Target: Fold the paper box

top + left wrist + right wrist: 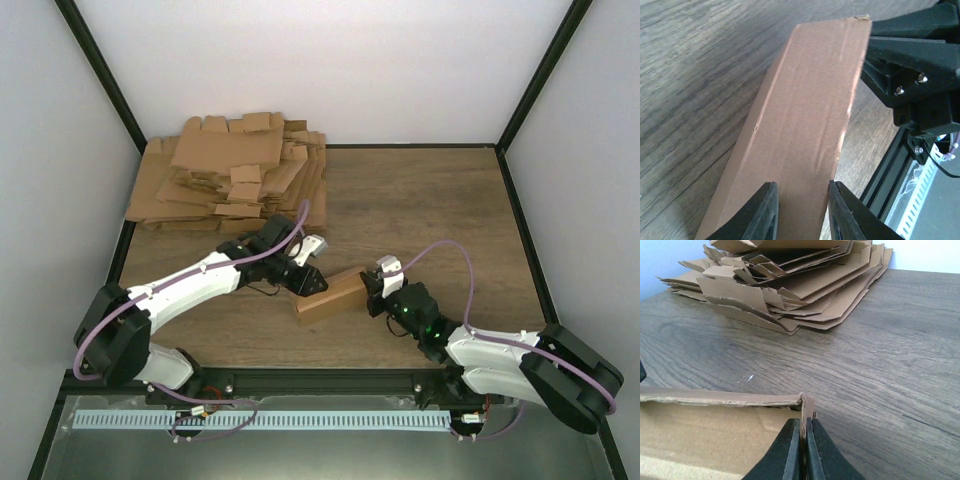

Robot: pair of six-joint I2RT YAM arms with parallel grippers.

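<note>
The box point(330, 296) lies on the table point(430, 210) between the 2 grippers. The left gripper point(312, 283) is at its left end and the right gripper point(372, 292) at its right end. The box runs straight ahead from the left gripper to the right gripper, which stands at the far end of it. The box's left end sits under the left gripper's fingers point(765, 210). The edge of a box wall stands between the right gripper's fingers point(790, 450), with the rest of the box to their left. The pile point(235, 175) lies on the table ahead of the left gripper, near it and apart from the box. From the right gripper it is ahead and to the left, well apart.
</note>
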